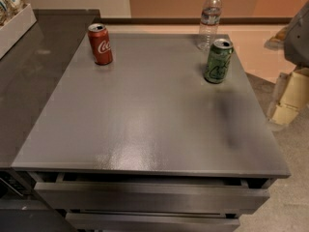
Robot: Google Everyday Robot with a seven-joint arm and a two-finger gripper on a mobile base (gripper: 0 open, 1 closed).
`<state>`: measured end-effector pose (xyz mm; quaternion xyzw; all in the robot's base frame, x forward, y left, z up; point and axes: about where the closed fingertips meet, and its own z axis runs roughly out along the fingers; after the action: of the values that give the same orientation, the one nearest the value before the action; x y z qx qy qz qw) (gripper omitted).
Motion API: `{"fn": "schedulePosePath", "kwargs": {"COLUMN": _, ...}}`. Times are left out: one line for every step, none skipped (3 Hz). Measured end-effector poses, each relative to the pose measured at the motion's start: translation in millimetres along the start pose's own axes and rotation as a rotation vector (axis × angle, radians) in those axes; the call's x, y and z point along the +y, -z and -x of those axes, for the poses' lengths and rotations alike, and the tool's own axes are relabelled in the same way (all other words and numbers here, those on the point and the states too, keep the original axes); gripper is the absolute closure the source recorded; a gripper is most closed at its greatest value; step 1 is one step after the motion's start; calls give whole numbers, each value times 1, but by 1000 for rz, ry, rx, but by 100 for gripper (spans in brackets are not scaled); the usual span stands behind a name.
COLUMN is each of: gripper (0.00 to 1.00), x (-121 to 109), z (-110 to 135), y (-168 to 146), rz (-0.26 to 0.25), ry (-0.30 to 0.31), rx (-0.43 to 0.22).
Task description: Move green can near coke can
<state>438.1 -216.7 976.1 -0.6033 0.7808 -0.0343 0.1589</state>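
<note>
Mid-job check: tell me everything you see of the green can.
The green can is dark green, metallic-looking, with pale script lettering and a silver top. It stands upright on the grey table, near its right rear edge, in front of the water bottle and apart from it. The gripper sits at the picture's right edge, not touching it.

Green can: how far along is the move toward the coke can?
Done: nothing; the green can stands at the right side of the table by the water bottle, the coke can across at back left. In hand: nothing; the claw is at the view's right edge, off the table, apart from both cans. Left: the reach, grasp, carry and placing.
</note>
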Motion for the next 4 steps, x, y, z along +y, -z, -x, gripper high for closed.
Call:
{"fn": "schedulePosePath", "kwargs": {"gripper": 0, "x": 0, "z": 0, "y": 0, "rz": 0, "ry": 0, "rx": 0}}
{"fn": "schedulePosePath", "kwargs": {"gripper": 0, "x": -5, "z": 2, "y": -1, "rz": 3, "ry": -10, "rx": -23}}
{"fn": "schedulePosePath", "kwargs": {"gripper": 0, "x": -18, "z": 1, "y": -11, "rz": 14, "ry": -46, "rx": -67}}
{"fn": "schedulePosePath", "kwargs": {"gripper": 0, "x": -34, "z": -1, "y": -31, "rz": 2, "ry": -97, "rx": -114}}
